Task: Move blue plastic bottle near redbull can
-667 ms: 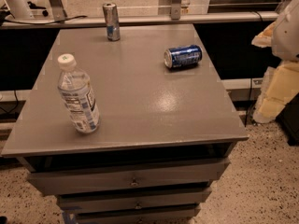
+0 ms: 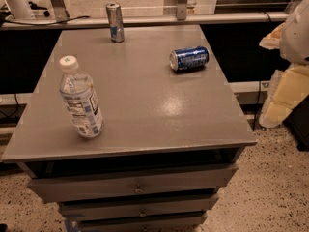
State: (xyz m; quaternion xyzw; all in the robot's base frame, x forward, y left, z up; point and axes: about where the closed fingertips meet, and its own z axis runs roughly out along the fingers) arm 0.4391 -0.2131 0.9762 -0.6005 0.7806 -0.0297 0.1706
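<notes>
my pincer (image 2: 287, 88) showed only as a white and cream shape at the right edge of the view, off the right side of the flat grey table (image 2: 145, 105) and above the speckled floor. it touched nothing. i could not tell whether it was open or closed.

positions, referenced to the pincer:
- the clear plastic water bottle with a white screw cap and a blue-and-white label (image 2: 81, 100) stood upright, well apart from the pincer, across the full table width to its left, near the front edge.
- the slim silver redbull can with a blue band (image 2: 115, 22) stood upright at the far edge, well to the left of the pincer and well apart from the bottle.
- a short dark blue can (image 2: 189, 58) lay on its side, the nearest item to the pincer.

three grey drawers (image 2: 135, 185) sat below the tabletop.
</notes>
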